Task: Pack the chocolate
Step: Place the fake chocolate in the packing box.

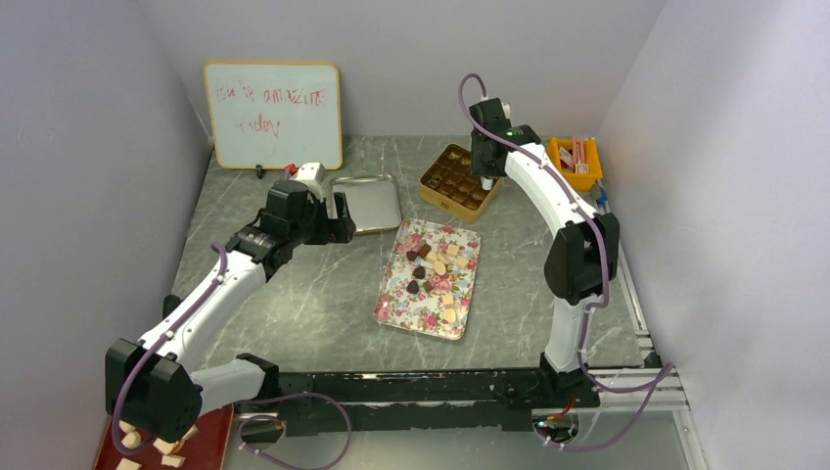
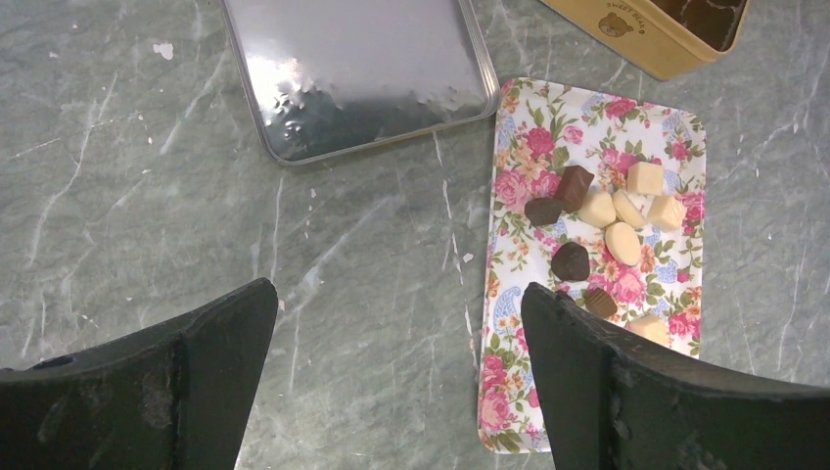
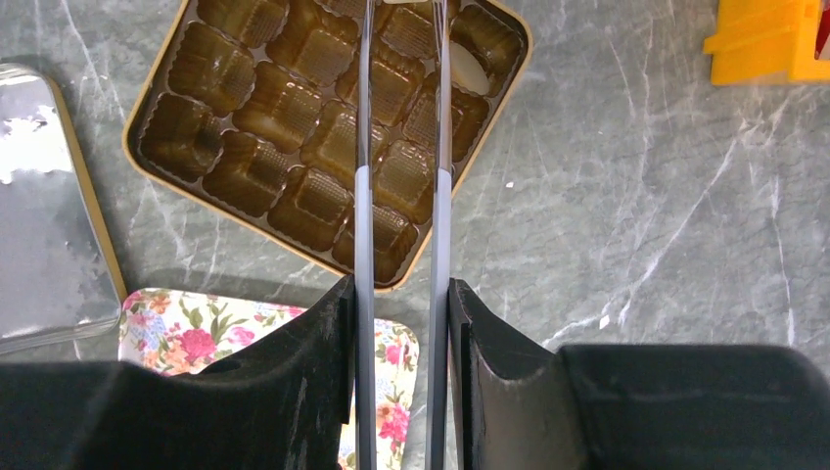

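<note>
Near-left corner: red tray (image 1: 213, 433) with beige chunks (image 1: 166, 448). Grey marbled table (image 1: 294, 304), pale walls, whiteboard (image 1: 274, 115) at the back. Chocolate (image 1: 432, 269) clustered on floral tray (image 1: 401, 305) mid-table; one cream piece (image 3: 470, 69) in gold box (image 1: 445, 200). Left gripper (image 2: 396, 304) spread wide, empty; right gripper (image 3: 401, 294) clamps tongs (image 3: 363, 196) above the box.

Count: one floral tray (image 1: 396, 304) carrying chocolates (image 2: 571, 261), at least four dark and six pale, some hidden. One gold box (image 3: 210, 64) at its 1 o'clock holds one pale sweet (image 3: 468, 69). One silver lid (image 2: 352, 69), one whiteboard (image 1: 274, 115), one orange bin (image 1: 560, 157).
</note>
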`<state>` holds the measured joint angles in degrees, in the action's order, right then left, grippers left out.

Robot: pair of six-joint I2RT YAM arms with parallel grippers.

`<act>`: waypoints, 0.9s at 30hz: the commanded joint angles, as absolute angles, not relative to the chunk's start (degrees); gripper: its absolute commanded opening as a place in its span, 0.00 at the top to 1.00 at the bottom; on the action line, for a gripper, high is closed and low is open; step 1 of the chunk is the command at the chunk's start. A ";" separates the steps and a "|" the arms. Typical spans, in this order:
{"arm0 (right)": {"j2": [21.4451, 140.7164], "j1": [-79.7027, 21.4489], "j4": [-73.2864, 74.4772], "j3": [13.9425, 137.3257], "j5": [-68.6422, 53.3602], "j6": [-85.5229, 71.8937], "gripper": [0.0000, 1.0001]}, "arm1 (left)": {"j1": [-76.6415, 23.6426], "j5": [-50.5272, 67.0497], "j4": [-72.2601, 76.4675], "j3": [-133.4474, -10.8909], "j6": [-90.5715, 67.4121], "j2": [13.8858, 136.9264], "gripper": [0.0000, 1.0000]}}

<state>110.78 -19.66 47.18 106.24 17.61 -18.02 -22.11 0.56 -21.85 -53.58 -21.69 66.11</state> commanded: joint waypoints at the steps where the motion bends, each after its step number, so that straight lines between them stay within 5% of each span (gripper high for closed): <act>1: 111.44 -18.91 45.21 109.53 16.98 -16.81 1.00 | -22.32 0.09 -21.18 -55.43 -20.67 66.07 0.00; 7: 111.81 -18.48 44.96 109.10 16.61 -16.37 0.93 | -22.32 0.09 -20.84 -55.28 -21.00 66.22 0.00; 12: 111.63 -18.32 44.61 108.61 16.34 -16.26 0.77 | -22.31 0.09 -20.44 -55.37 -21.39 66.53 0.00; 27: 111.44 -17.32 44.20 107.94 14.99 -15.40 0.66 | -22.28 0.09 -19.78 -54.60 -22.92 66.18 0.00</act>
<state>112.51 -17.69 46.98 106.74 15.53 -16.36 -22.11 0.23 -21.71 -53.58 -22.15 66.28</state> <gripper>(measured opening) 0.374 0.996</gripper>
